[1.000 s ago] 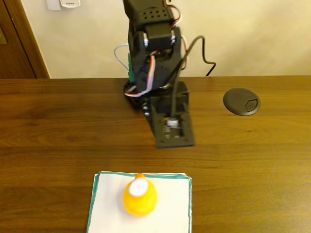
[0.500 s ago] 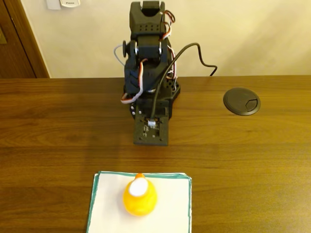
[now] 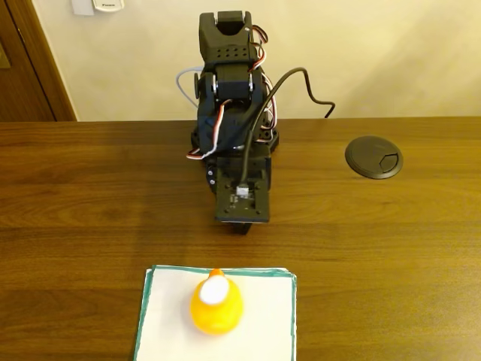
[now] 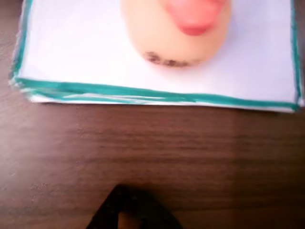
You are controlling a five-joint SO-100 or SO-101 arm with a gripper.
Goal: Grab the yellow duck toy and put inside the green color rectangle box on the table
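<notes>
The yellow duck toy stands upright on the white sheet with the green border at the table's near edge. In the wrist view the duck sits at the top, on the sheet, well inside its green line. My arm is folded at the back of the brown table. My gripper points down at the wood, a short way behind the sheet and apart from the duck. Its dark tips meet in a point with nothing between them.
A round black cable cap is set in the tabletop at the right of the arm. A wall runs behind the table, with a wooden door frame at the far left. Bare wood lies between gripper and sheet.
The arm's head swung from right of centre to the left, then settled near the middle, slightly lower. The duck and the sheet have not moved.
</notes>
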